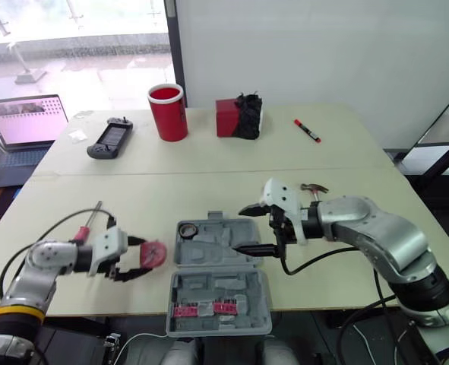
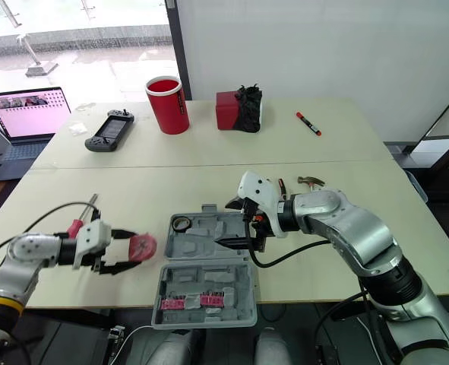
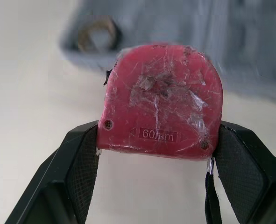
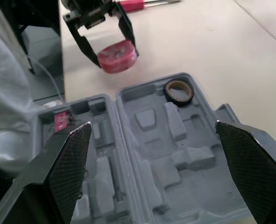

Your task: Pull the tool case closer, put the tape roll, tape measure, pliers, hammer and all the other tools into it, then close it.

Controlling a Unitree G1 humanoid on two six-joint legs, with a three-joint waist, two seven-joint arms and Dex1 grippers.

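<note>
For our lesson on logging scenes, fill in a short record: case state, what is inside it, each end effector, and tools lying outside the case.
Tool case: open, flat on the near table
Inside: tape roll in a corner pocket
Left end effector: shut on the red tape measure, beside the case
Right end effector: open, over the case
Outside case: hammer, screwdriver

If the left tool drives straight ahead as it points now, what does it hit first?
The left tool's held tape measure would likely strike the case's side wall, by the tape roll; depth is unclear.
</note>
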